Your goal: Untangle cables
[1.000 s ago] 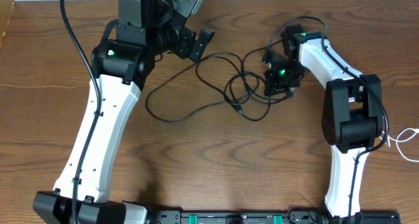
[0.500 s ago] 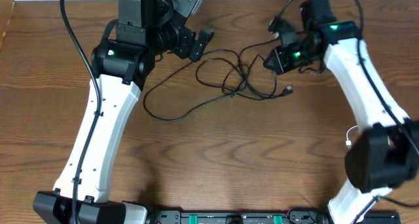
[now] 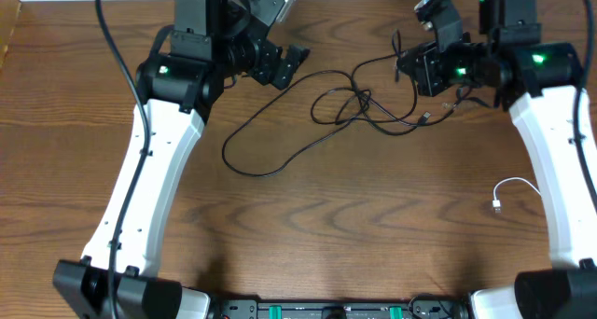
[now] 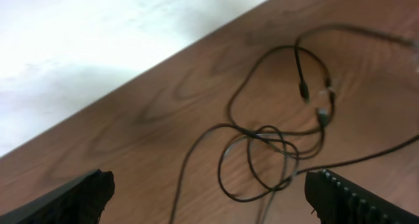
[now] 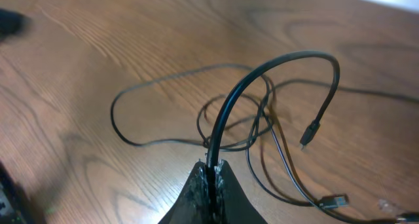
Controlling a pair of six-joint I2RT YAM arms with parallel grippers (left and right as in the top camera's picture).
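Right wrist view, your right tool (image 5: 211,170) pinching one black cable (image 5: 262,70), knot of black loops (image 3: 350,104) between tools, left tool (image 4: 208,180) spread wide, white cable (image 3: 511,190) well apart on tabletop (image 3: 326,216)

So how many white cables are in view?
1: the white cable lies alone at the right side, apart from the black cable tangle. Others may be hidden from the camera.

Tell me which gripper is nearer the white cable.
Right. The right gripper, shut on a black cable, is above the white cable in the overhead view, on the same side. The open left gripper is farther off, beyond the black tangle.
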